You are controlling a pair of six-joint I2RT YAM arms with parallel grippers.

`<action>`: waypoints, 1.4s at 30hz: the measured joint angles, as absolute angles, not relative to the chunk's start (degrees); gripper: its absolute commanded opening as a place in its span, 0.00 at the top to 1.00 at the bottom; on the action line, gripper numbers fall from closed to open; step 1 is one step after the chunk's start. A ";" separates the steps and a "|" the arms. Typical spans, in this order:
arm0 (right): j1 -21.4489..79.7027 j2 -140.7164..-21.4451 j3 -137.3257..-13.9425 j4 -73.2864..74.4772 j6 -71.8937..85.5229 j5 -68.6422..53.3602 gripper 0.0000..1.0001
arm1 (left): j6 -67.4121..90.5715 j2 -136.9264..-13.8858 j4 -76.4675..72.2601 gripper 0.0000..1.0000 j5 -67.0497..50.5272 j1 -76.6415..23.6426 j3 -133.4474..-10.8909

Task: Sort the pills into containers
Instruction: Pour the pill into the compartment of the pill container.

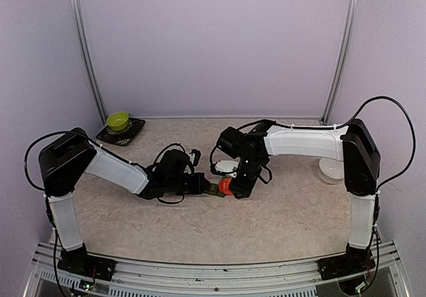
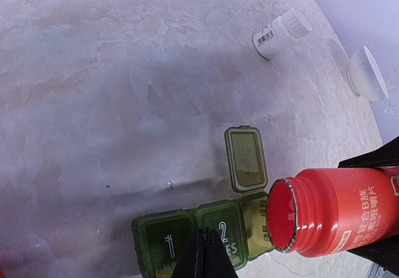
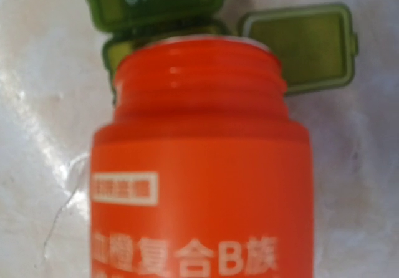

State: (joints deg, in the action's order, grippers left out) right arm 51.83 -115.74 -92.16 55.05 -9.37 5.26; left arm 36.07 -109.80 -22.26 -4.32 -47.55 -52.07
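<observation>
The dark green containers (image 2: 156,240) lie flat as a strip of three compartments. Lids 1 and 2 are down, and the third lid (image 2: 245,158) is swung open. My left gripper (image 2: 204,234) is shut, its tips resting on top of the strip between lids 1 and 2. My right gripper (image 1: 238,180) is shut on a red bottle (image 2: 336,212). The bottle is tipped on its side, its uncapped mouth right over the open compartment (image 2: 254,219). In the right wrist view the red bottle (image 3: 199,166) hides my fingers, with the containers (image 3: 156,4) beyond it. No pills show.
A small white bottle (image 2: 280,33) stands upright farther off on the table. A white round dish (image 1: 331,172) sits near the right arm. A green bowl (image 1: 118,120) stands on a dark tray (image 1: 136,129) at the back left.
</observation>
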 measured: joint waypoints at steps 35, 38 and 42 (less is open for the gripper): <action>56.53 -118.34 -94.87 56.93 -10.31 16.10 1.00 | 36.23 -109.80 -22.44 0.98 -4.32 -47.55 -51.99; 56.53 -118.28 -94.63 56.40 -10.33 15.79 1.00 | 36.23 -109.80 -22.44 0.98 -4.32 -47.55 -51.99; 56.51 -117.32 -92.77 54.17 -10.28 15.16 1.00 | 36.23 -109.80 -22.41 0.98 -4.32 -47.55 -52.01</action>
State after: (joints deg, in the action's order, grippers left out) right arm 56.51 -117.32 -92.77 54.17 -10.28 15.16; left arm 36.23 -109.80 -22.41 -4.32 -47.55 -52.01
